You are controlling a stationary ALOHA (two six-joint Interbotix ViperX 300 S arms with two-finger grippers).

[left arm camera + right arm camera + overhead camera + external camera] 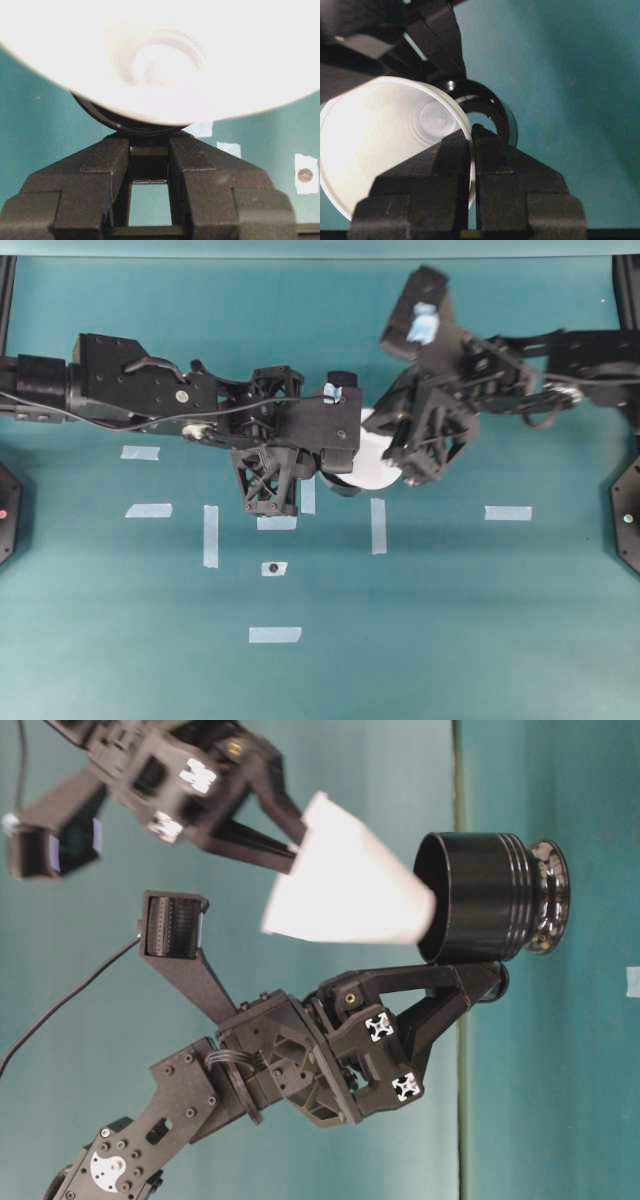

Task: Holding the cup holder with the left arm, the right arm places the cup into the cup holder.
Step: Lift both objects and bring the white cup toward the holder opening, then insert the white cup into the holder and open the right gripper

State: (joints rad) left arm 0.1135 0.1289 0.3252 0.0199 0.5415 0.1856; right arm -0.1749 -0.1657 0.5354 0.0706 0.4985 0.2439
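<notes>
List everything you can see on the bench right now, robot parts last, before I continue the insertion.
cup: 1, white, tilted, narrow base at the mouth of the cup holder, rim pinched by the right gripper.
cup holder: 1, glossy black, at mid-table, its small side handle between the left gripper's fingers.
tape strips: about nine, pale blue, scattered flat on the table; one small piece carries a dark dot.
table: 1, teal surface.
left gripper: 1, black, shut on the holder's handle.
right gripper: 1, black, shut on the cup's rim, one finger inside and one outside.
</notes>
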